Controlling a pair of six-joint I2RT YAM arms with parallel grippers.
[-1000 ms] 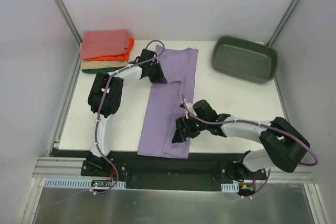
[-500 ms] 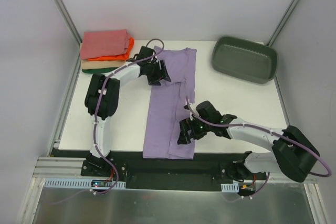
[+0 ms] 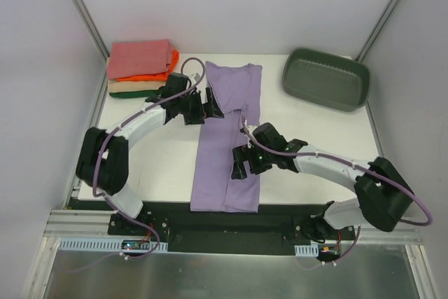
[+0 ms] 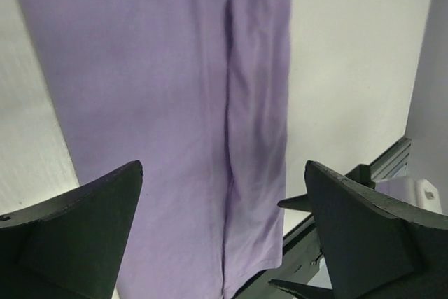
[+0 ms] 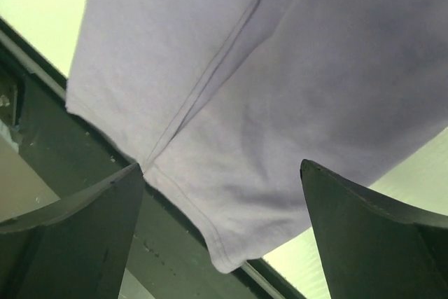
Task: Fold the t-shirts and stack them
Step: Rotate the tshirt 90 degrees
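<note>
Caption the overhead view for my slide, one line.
Open left claw and open right claw above the lengthwise-folded lavender t-shirt, folded stack at far left.

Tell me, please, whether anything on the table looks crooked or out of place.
The lavender t-shirt, folded into a long strip, reaches with its near hem past the near edge of the table, over the black rail. In the stack of folded t-shirts at the far left the layers do not line up. Nothing else stands out.
</note>
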